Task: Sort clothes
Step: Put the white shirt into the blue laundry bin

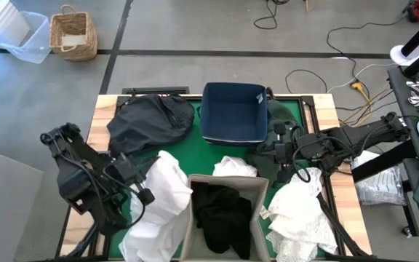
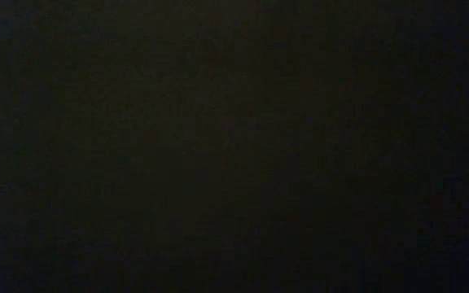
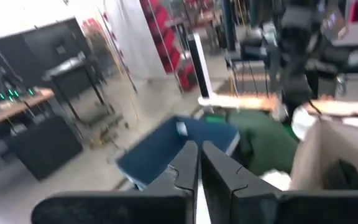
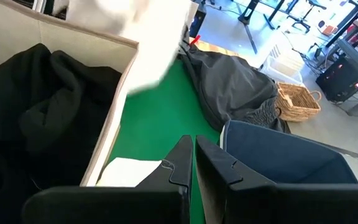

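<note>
My left gripper (image 1: pixel 148 196) (image 3: pixel 197 144) is up at the near left, shut on a white garment (image 1: pixel 162 193). That cloth also shows blurred in the right wrist view (image 4: pixel 151 37). The beige bin (image 1: pixel 257 191) at the near middle holds a black garment (image 1: pixel 220 215). Behind it stands the navy bin (image 1: pixel 231 113). My right gripper (image 1: pixel 278 151) (image 4: pixel 191 142) hovers shut and holds nothing, over a dark green garment (image 1: pixel 282 124). A charcoal garment (image 1: pixel 151 120) lies at the far left. White garments lie at the near right (image 1: pixel 300 215) and behind the beige bin (image 1: pixel 235 166). My left gripper pinches the white garment between its two shut fingers; only a thin sliver of white cloth (image 3: pixel 197 202) shows between them. The fingers point about level, toward the far right. The garment hangs below and around the gripper, beside the beige bin; which part is held cannot be told.
The low view is dark and shows nothing. A wicker basket (image 1: pixel 73 33) and a clear plastic box (image 1: pixel 24 40) stand on the floor beyond the table's far left. Cables lie on the floor behind the table. Bare green mat (image 1: pixel 195 156) shows between the bins.
</note>
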